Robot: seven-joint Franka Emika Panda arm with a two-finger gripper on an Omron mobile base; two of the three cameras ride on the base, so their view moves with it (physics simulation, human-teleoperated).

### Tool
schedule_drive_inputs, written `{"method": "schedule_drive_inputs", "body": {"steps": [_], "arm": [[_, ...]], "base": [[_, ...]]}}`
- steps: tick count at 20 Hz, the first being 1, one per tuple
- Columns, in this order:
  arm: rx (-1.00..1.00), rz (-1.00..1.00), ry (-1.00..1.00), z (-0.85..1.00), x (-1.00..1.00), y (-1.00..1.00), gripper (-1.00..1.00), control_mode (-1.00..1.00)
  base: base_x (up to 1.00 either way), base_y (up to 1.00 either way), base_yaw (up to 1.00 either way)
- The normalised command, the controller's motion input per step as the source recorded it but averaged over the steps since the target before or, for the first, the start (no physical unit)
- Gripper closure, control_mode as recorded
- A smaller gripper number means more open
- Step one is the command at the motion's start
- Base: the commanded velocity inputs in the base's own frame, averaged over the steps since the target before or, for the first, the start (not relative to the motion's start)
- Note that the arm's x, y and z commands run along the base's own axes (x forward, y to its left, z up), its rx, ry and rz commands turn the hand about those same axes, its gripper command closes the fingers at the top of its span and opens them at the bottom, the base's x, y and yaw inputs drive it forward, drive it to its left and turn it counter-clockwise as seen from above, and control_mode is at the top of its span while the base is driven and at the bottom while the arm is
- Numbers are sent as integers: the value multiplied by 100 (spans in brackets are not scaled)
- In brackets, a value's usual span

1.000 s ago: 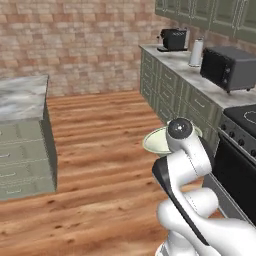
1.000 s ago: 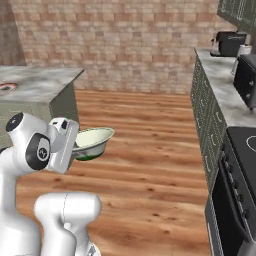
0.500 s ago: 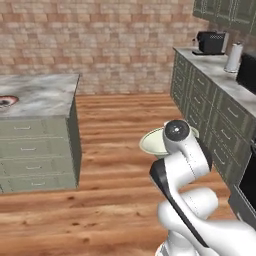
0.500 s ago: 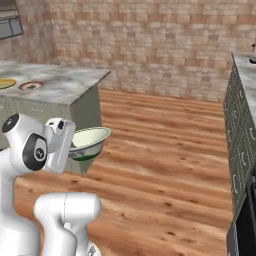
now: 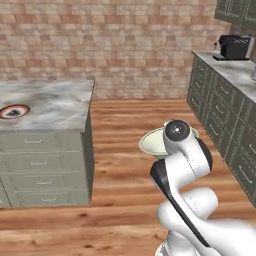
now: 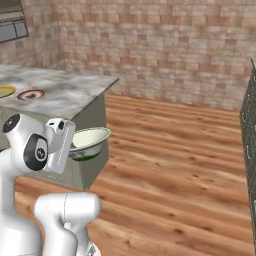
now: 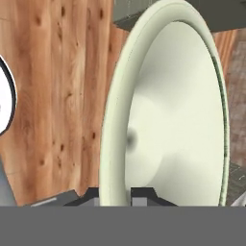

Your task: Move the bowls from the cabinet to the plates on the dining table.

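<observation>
My gripper [image 7: 116,194] is shut on the rim of the cream-white bowl [image 7: 168,110], which fills the hand view edge-on. In the right base view the bowl [image 6: 89,141] hangs in the gripper [image 6: 75,145] over the wood floor, just off the near corner of the dining table [image 6: 75,95]. The left base view shows the bowl [image 5: 154,143] partly behind my arm. On the table's marble top [image 5: 55,102] lie the dark plate [image 5: 14,111] [image 6: 31,94] and the orange-yellow plate [image 6: 5,91]. The cabinet [image 5: 234,10] shows at the top right.
A green counter run [image 5: 225,95] with a black coffee machine [image 5: 234,46] lines the right side. A brick wall [image 5: 115,45] closes the back. Wood floor [image 6: 170,150] lies open between the table and the counter.
Both base views have swung round with the base: the stove and microwave have left the picture and the table has come closer. The bowl stays in the gripper.
</observation>
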Motion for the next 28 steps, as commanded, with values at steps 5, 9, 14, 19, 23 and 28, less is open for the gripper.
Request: {"method": "schedule_drive_inputs", "body": {"steps": [5,9,14,19,23,28], "arm": [[0,0,0,0,0,0,100,100],[0,0,0,0,0,0,100,100],[0,0,0,0,0,0,100,100],[0,0,0,0,0,0,100,100],[0,0,0,0,0,0,100,100],[0,0,0,0,0,0,100,100]], "base": [[53,81,12],[39,81,7],[39,82,0],[42,77,-11],[34,68,-23],[33,61,-26]]}}
